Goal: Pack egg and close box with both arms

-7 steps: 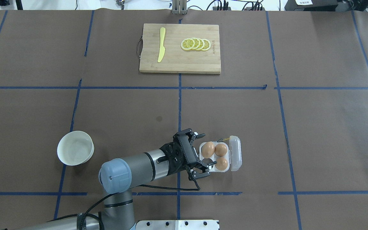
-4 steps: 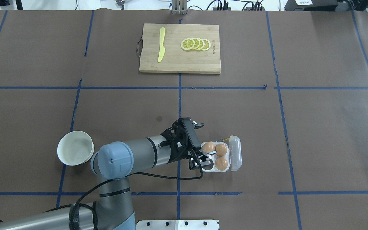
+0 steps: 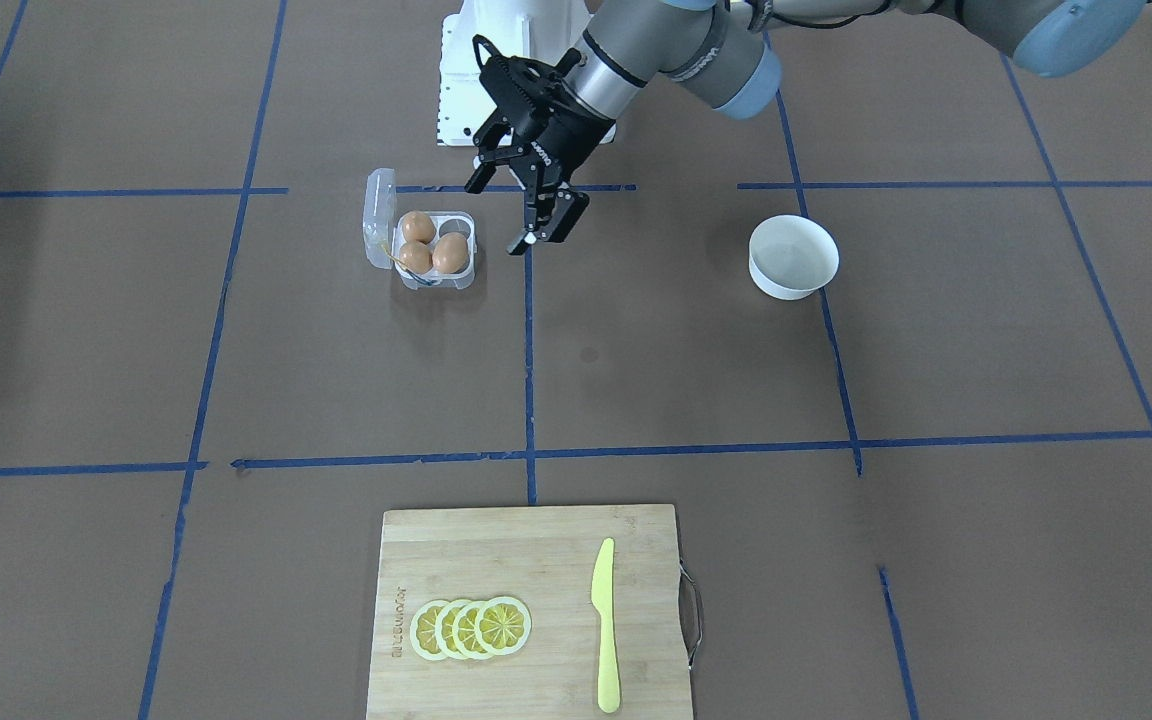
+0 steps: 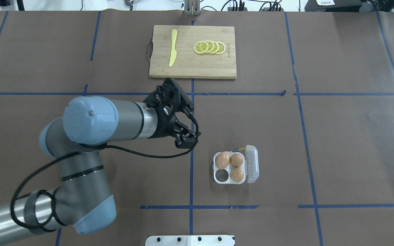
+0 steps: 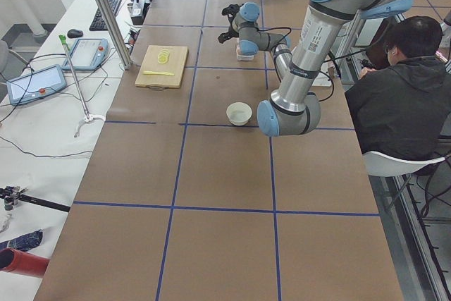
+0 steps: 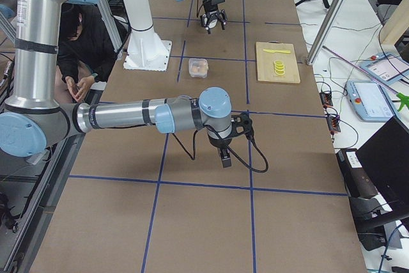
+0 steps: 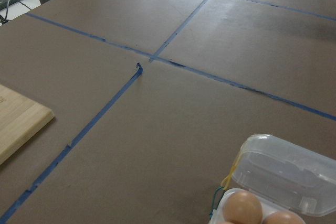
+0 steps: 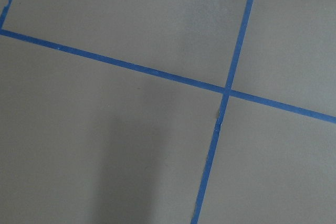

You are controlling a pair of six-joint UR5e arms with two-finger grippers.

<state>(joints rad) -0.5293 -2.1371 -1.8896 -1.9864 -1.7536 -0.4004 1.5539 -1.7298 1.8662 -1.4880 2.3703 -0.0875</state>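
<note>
Left gripper (image 3: 508,208) hangs spread and empty near the box (image 4: 214,168), whose lid (image 4: 252,164) lies open. Three eggs (image 4: 222,160) sit inside. Thin, light plastic likely flexes, so press the lid's free edge gently.

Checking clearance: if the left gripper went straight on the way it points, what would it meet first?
Likely bare table beside the box, not the box itself; depth is unclear.
</note>
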